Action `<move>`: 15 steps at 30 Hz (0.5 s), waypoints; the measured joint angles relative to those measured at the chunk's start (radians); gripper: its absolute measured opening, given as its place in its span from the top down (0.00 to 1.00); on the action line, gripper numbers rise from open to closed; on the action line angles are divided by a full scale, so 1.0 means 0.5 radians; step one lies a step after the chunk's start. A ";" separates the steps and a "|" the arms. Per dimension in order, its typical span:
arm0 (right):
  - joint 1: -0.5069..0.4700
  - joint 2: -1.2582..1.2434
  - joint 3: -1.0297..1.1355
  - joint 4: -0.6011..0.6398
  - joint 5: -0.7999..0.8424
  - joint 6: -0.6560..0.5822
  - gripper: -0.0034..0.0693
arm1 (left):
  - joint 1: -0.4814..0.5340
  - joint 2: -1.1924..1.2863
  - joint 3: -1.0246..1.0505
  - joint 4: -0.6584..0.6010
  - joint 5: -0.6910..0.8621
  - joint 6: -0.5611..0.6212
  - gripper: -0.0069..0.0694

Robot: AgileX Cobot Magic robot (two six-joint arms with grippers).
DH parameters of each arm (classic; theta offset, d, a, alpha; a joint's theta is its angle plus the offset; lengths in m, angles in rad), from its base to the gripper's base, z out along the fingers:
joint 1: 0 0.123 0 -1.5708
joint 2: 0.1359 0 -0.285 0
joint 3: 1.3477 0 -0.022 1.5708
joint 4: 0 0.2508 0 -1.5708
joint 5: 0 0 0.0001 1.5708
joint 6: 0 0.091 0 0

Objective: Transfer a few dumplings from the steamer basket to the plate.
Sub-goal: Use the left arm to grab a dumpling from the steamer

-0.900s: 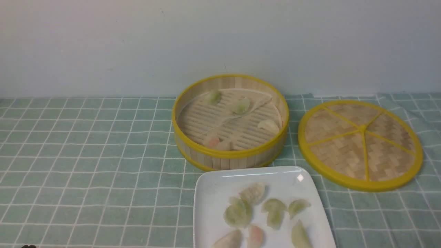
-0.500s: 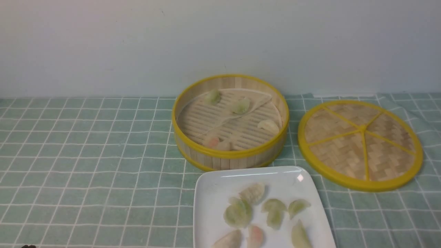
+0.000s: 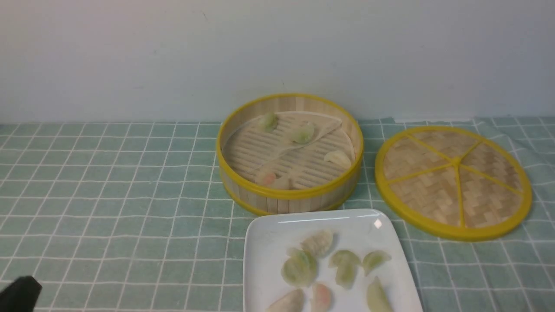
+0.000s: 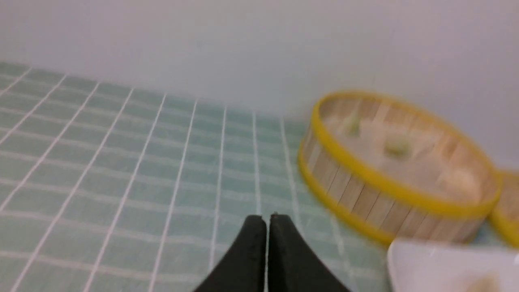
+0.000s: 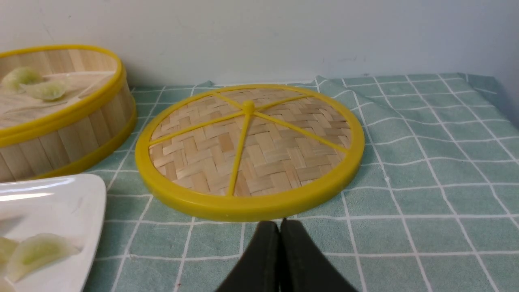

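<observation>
The steamer basket [image 3: 286,194] stands mid-table by the wall, with several dumplings [image 3: 303,133] on its slatted floor. In front of it the white plate [image 3: 269,242] carries several more dumplings [image 3: 299,269]. My left gripper [image 3: 19,294] shows as a dark tip in the front view's bottom-left corner, far left of both. In the left wrist view it [image 4: 266,219] is shut and empty over the cloth, with the basket [image 4: 397,170] ahead and to one side. My right gripper [image 5: 279,223] is shut and empty just before the lid's rim; it does not show in the front view.
The flat woven yellow-rimmed lid [image 3: 453,182] lies right of the basket, also seen in the right wrist view [image 5: 249,150]. A green checked cloth [image 3: 108,195] covers the table. The wall [image 3: 173,56] rises right behind the basket.
My left gripper has come up into the front view's bottom-left corner, where only a sliver showed before. Basket, plate, dumplings and lid have not moved.
</observation>
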 joint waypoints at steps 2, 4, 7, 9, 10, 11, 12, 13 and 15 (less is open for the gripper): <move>0.000 0.000 0.000 0.000 0.000 0.000 0.97 | 0.000 0.000 0.000 -0.058 -0.352 -0.023 0.92; 0.000 0.000 0.000 0.000 0.000 0.000 0.97 | 0.000 0.000 0.000 -0.082 -0.700 -0.045 0.92; 0.000 0.000 0.000 0.000 0.000 0.000 0.97 | 0.000 0.006 -0.080 -0.117 -1.037 -0.103 0.92; 0.000 0.000 0.000 0.000 0.000 0.000 0.97 | 0.000 0.096 -0.266 -0.088 -0.949 -0.117 0.92; 0.000 0.000 0.000 0.000 0.000 0.000 0.97 | 0.000 0.227 -0.472 -0.017 -0.739 -0.121 0.92; 0.000 0.000 0.000 0.000 0.000 0.000 0.97 | 0.000 0.324 -0.640 0.040 -0.569 -0.121 0.92; 0.000 0.000 0.000 0.000 0.000 0.000 0.97 | 0.000 0.437 -0.783 0.112 -0.367 -0.121 0.92; 0.000 0.000 0.000 0.000 0.000 0.000 0.97 | 0.000 0.496 -0.820 0.124 -0.260 -0.121 0.92; 0.000 0.000 0.000 0.000 0.000 0.000 0.97 | 0.000 0.876 -1.266 0.222 0.373 -0.108 0.92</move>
